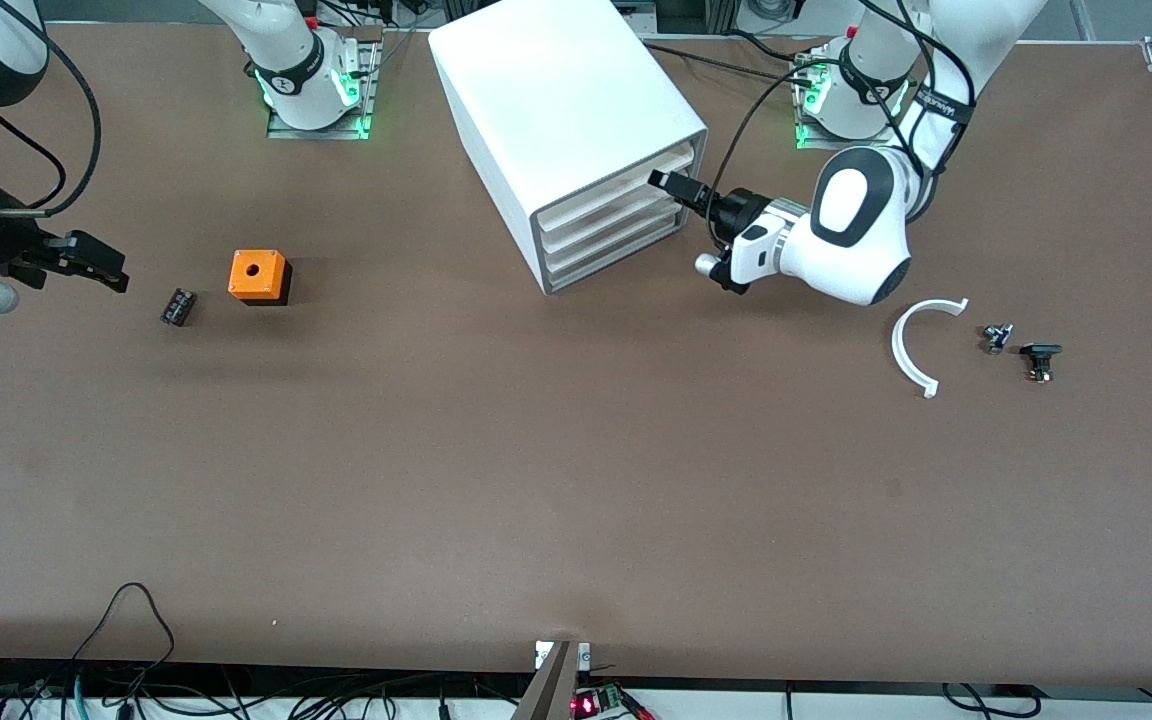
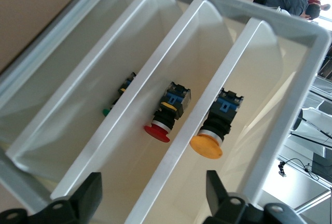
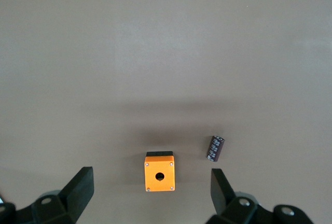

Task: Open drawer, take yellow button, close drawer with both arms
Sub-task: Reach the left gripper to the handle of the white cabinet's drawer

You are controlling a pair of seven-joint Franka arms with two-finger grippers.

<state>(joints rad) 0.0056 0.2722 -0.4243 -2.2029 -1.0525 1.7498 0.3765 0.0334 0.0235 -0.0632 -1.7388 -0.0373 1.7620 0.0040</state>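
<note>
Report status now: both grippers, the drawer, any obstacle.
Left gripper open at top drawer. Right gripper open, waiting. Drawer not pulled out. Nothing blocking.

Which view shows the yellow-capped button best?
The left wrist view: the button lies in plain sight in its drawer, cap and dark body both clear. The front view shows only the cabinet's drawer fronts; the right wrist view shows none of it.

High front camera, two wrist cameras.
Left wrist view sits close at the cabinet (image 1: 576,140) front; right wrist view, seemingly higher, shares the orange cube (image 3: 160,173) with the front view.
</note>
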